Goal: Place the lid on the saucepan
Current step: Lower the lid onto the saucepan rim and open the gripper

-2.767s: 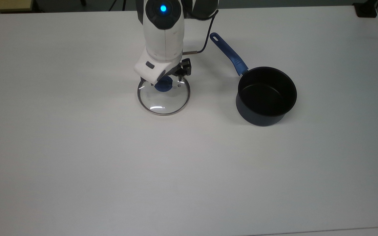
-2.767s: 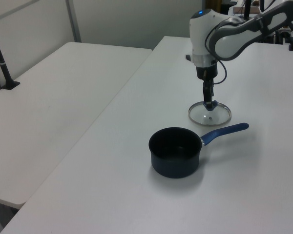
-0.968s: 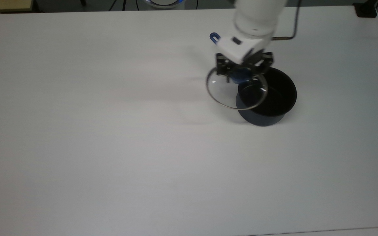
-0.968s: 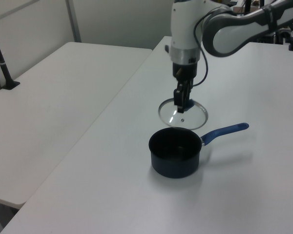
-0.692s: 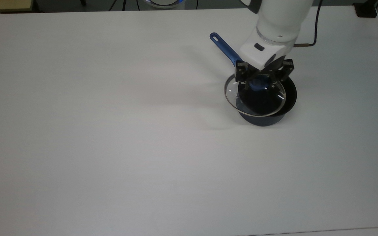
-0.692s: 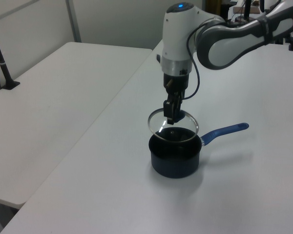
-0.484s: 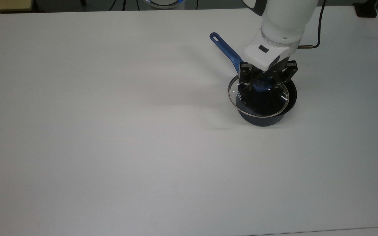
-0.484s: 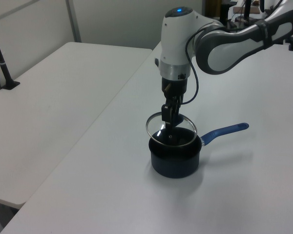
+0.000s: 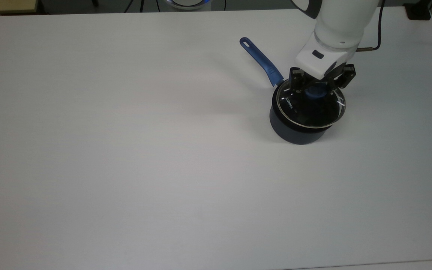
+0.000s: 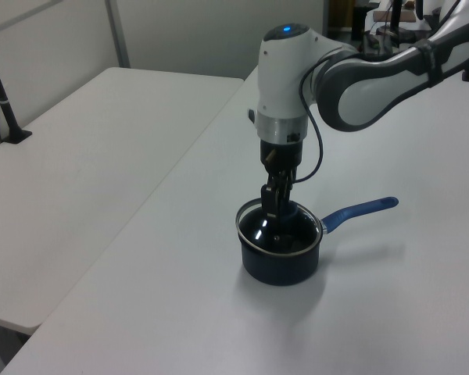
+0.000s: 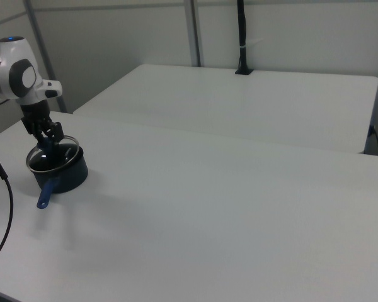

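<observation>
The saucepan stands on the white table at the top view's right, its long blue handle pointing up-left. The glass lid with the "KONKA" lettering lies tilted over the pan's mouth. Whether it rests on the rim or hovers just above it I cannot tell. My gripper comes straight down from above and is shut on the lid's blue knob. In the left view the gripper stands over the lid and the saucepan. The right view has the saucepan far left under the gripper.
The white table stretches wide and bare to the top view's left and bottom. A second white table adjoins it at the left view's left. A black cable hangs from the arm near the top view's upper right.
My gripper lifted the lid off the table, carried it to the top view's right and lowered it over the saucepan. In the last half second it shifted further right and down, centring on the pan.
</observation>
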`<act>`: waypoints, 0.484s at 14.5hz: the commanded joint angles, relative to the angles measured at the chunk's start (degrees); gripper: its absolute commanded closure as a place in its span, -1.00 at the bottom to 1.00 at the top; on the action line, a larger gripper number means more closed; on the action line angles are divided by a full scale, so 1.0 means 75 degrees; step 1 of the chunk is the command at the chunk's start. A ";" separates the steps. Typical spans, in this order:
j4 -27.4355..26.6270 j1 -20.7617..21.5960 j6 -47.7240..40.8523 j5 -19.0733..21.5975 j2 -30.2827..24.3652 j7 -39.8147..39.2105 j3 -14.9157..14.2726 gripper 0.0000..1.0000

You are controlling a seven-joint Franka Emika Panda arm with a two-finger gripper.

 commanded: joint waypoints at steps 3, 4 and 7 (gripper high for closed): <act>0.0104 0.0106 0.0031 0.0142 0.0170 0.0204 -0.0069 -1.00; 0.0116 0.0082 -0.0004 0.0154 0.0112 0.0204 -0.0080 -1.00; 0.0070 -0.0104 -0.0121 0.0084 -0.0496 0.0122 -0.0162 -1.00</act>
